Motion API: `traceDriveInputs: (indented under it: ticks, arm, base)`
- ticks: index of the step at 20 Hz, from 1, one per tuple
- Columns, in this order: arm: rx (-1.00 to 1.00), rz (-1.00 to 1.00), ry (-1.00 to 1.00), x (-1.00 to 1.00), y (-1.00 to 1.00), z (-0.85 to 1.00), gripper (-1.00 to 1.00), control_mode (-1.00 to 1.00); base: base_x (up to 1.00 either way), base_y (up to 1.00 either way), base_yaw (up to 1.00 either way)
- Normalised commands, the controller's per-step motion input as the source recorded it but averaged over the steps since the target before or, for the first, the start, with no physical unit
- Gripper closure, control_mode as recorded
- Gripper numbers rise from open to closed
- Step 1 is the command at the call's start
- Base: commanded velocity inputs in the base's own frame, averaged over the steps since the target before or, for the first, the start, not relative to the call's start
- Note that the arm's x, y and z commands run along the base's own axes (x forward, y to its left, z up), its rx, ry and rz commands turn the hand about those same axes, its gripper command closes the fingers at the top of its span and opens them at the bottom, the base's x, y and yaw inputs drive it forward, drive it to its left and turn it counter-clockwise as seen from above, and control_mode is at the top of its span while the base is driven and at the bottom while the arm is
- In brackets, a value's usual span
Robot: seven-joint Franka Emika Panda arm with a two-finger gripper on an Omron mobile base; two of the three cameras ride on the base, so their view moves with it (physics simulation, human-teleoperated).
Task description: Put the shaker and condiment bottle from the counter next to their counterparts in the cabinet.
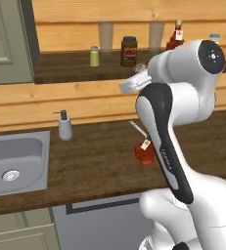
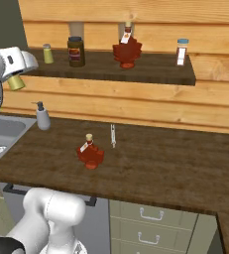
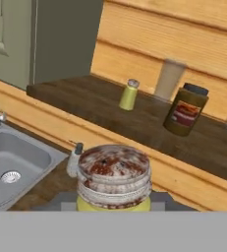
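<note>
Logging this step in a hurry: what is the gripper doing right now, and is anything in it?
Gripper: closed on the small yellow-green shaker with a pale grey cap.

White arm raised and bent, tool [image 2: 17, 79] clamped shut, held high

Two shakers [image 2: 47, 53] [image 2: 16, 82], two condiment bottles [image 2: 127, 49] [image 2: 90, 152]

Open cabinet floor [image 3: 85, 101] left of twin shaker [image 3: 128, 94], dark jar [image 3: 185, 109] crowding its right
</note>
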Motion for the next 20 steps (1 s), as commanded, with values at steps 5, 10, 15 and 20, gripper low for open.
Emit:
traceDriveInputs:
  ticks: [5, 10, 15, 20]
  arm:
    - [0.12, 0.01, -0.07, 0.05, -0.02, 0.01, 1.0, -1.0]
    - [0.15, -0.01, -0.41, 0.33, 0.0, 0.06, 1.0, -1.0]
    - [0.16, -0.01, -0.14, 0.41, 0.0, -0.22, 1.0, -1.0]
    - [0.13, -0.17, 0.0, 0.61, 0.0, 0.05, 1.0, -1.0]
  base:
    - [0.0, 0.0, 0.0]
    - [0.0, 0.0, 0.0]
    - [0.0, 0.0, 0.0]
    - [0.0, 0.0, 0.0]
